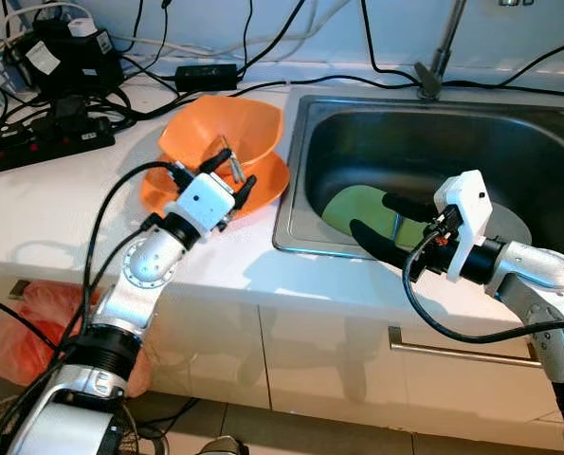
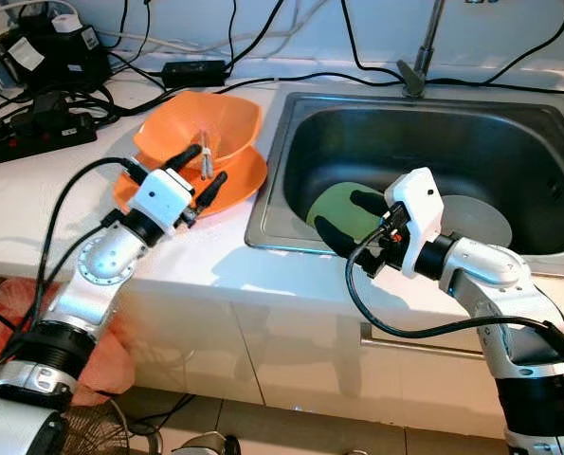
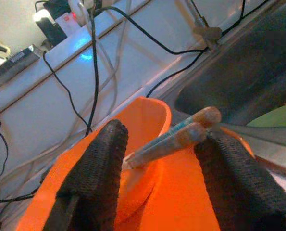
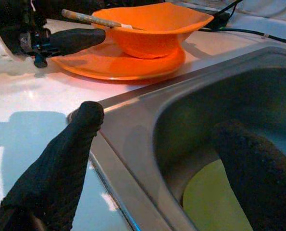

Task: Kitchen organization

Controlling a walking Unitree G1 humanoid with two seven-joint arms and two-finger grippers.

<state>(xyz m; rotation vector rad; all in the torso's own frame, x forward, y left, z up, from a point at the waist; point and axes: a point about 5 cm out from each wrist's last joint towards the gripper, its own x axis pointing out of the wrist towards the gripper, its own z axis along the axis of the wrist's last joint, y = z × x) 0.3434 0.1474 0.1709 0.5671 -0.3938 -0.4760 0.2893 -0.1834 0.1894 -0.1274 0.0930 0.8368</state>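
Note:
An orange bowl point(image 1: 227, 128) stands on an orange plate point(image 1: 263, 185) on the white counter, left of the sink point(image 1: 291, 237). A pair of chopsticks point(image 1: 230, 159) leans in the bowl. My left gripper point(image 1: 230, 172) is open at the bowl's near side, with the chopsticks' point(image 3: 176, 137) upper ends between its fingers point(image 3: 97, 173) but not clamped. My right gripper point(image 1: 372, 215) is open over the sink's front left corner, one finger point(image 4: 80, 134) above the rim and the other above the basin. Below it a green plate point(image 1: 343, 209) lies on the sink bottom.
A pale round plate point(image 2: 481, 218) lies in the sink to the right of the green one. The faucet base point(image 1: 428, 81) stands behind the basin. A power strip point(image 1: 35, 147), adapters and cables crowd the back left of the counter. A red bag point(image 1: 26, 322) sits on the floor at the left.

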